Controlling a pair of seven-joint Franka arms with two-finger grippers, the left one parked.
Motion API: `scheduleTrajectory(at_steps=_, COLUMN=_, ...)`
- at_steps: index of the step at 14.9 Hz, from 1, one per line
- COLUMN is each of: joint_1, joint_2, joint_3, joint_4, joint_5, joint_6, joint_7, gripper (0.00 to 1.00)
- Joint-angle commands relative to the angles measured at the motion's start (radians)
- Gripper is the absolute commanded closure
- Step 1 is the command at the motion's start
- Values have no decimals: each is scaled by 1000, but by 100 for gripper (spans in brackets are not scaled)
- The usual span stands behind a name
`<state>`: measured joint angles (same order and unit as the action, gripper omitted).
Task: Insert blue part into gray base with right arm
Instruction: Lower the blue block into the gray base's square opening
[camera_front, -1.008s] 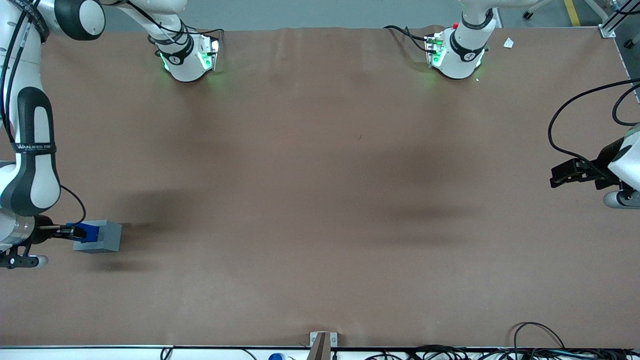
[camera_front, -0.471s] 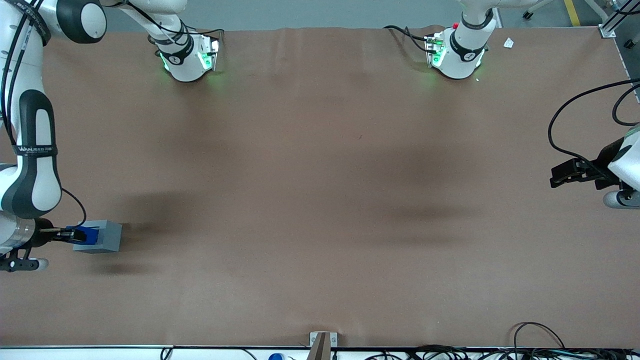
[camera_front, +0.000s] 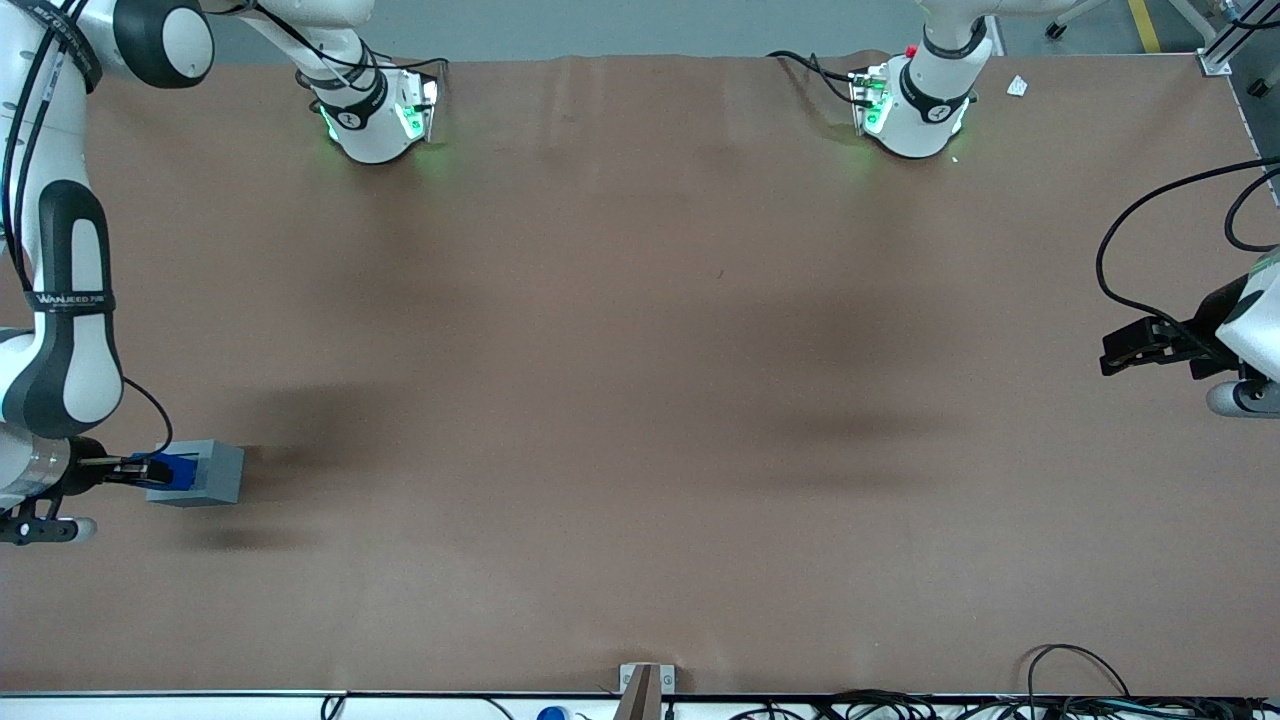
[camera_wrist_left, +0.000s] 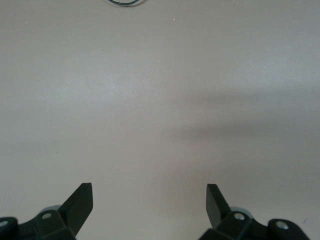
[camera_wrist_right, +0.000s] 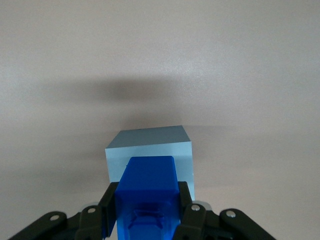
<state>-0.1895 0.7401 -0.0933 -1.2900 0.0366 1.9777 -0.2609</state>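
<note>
The gray base (camera_front: 205, 473) sits on the brown table at the working arm's end. My right arm (camera_front: 60, 330) reaches down to it. My right gripper (camera_front: 150, 468) is shut on the blue part (camera_front: 178, 470), which sits on top of the gray base. In the right wrist view the blue part (camera_wrist_right: 148, 192) is clamped between the two black fingers (camera_wrist_right: 111, 206), with the gray base (camera_wrist_right: 150, 150) directly under it. Whether the blue part sits inside the recess is hidden by the part itself.
The brown table (camera_front: 640, 400) spreads out wide toward the parked arm's end. The two arm bases (camera_front: 375, 110) stand at the table's edge farthest from the front camera. A small bracket (camera_front: 645, 682) sits at the nearest edge, with cables (camera_front: 1080, 690) beside it.
The gripper and the blue part stayed almost still over the gray base.
</note>
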Motion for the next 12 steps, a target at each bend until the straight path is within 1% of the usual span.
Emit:
scheduleTrajectory(at_steps=1, joint_1=-8, joint_2=13, joint_3=7, joint_4=18, joint_5=5, joint_6=-14, joint_7=-14, gripper=100)
scheduleTrajectory(at_steps=12, joint_1=-7, joint_2=8, joint_3=6, joint_4=12, joint_5=3, joint_6=-46, joint_7=-29, gripper=99)
